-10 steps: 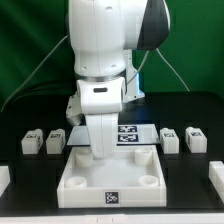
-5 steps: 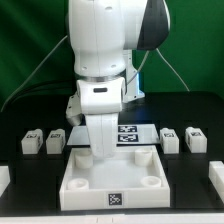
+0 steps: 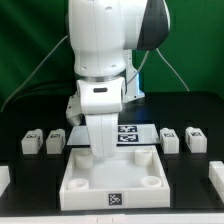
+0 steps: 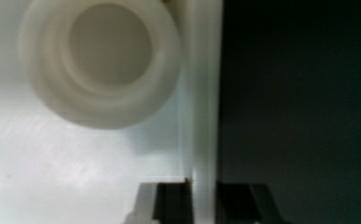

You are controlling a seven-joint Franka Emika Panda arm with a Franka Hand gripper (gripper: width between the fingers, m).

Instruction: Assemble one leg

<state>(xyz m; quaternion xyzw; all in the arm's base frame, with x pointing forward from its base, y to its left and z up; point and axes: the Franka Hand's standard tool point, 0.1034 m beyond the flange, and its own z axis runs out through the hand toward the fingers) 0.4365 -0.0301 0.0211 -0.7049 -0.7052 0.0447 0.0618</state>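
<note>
The pincer (image 3: 100,150), closed on what is most likely the tray's rim, sits low at the tray's (image 3: 130,172) ten-o'clock corner, where a skewed move could shove the tray into the nearby leg (image 3: 55,142).

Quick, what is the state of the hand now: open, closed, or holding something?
Hand: holding something, most likely the tray's rim; it is low over the white tray piece.

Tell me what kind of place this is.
Probably a robotics lab bench rigged for assembly trials: a white robot arm over a black table, a plain green backdrop, and small tagged legs lined up beside a marker board.
</note>
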